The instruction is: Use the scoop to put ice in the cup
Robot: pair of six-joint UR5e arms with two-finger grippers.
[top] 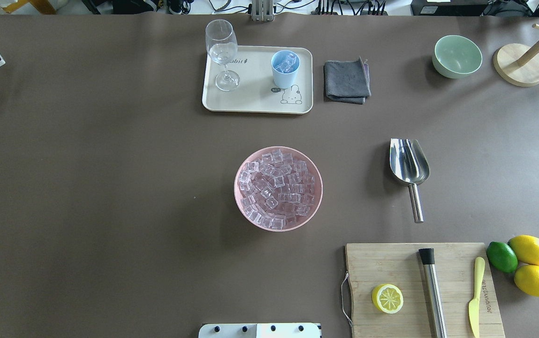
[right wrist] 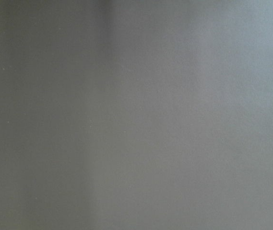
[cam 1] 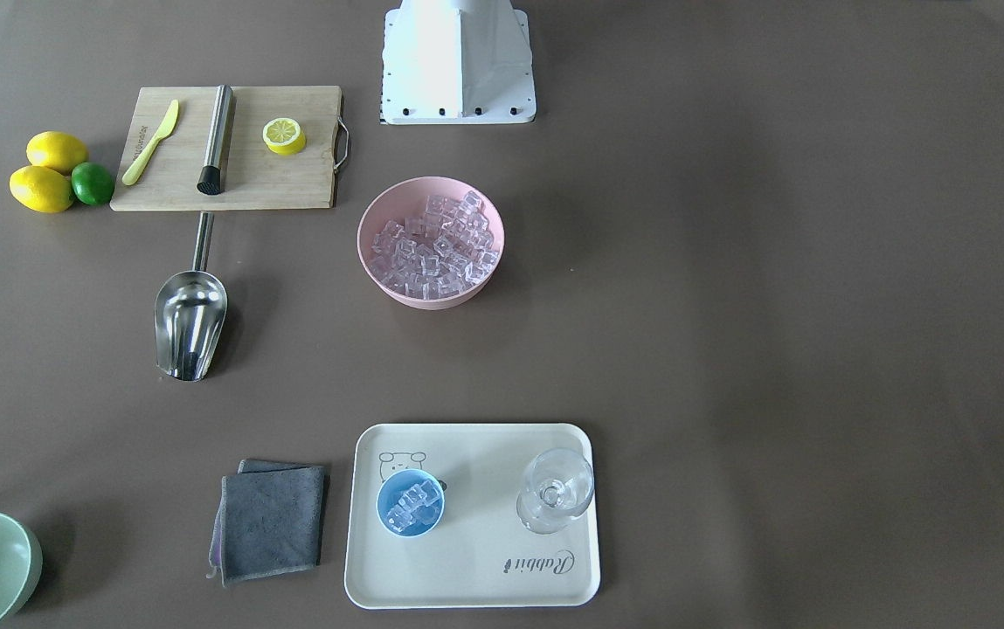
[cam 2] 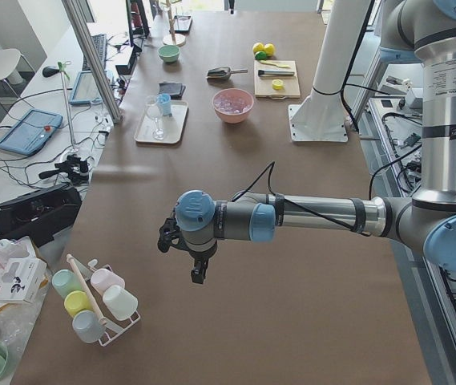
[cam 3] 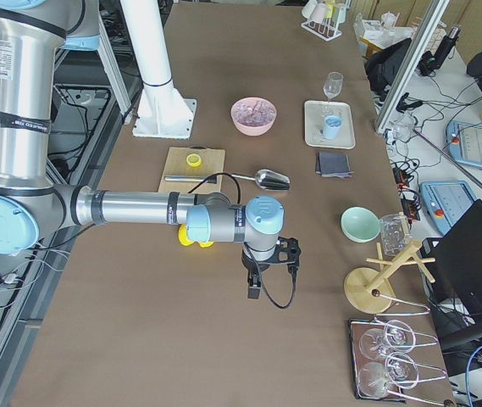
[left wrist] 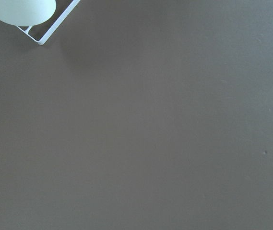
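The ice [top: 276, 188] fills a pink bowl [top: 241, 202] at the table's middle. The light-blue cup [top: 284, 68] stands on a cream tray [top: 250, 101] and holds a few cubes; it also shows in the front-facing view [cam 1: 411, 502]. The steel scoop [top: 409, 164] lies empty on the table, right of the bowl, handle toward the robot. My left gripper [cam 2: 198, 269] shows only in the exterior left view, far from these things, over bare table. My right gripper [cam 3: 255, 284] shows only in the exterior right view, beyond the lemons. I cannot tell if either is open or shut.
A stemmed glass [top: 222, 51] shares the tray. A grey cloth [top: 346, 80] and a pale green bowl [top: 457, 56] lie to its right. A cutting board [top: 391, 267] holds a lemon half, a steel cylinder [top: 432, 291] and a yellow knife. Lemons and a lime [top: 501, 257] sit beside it.
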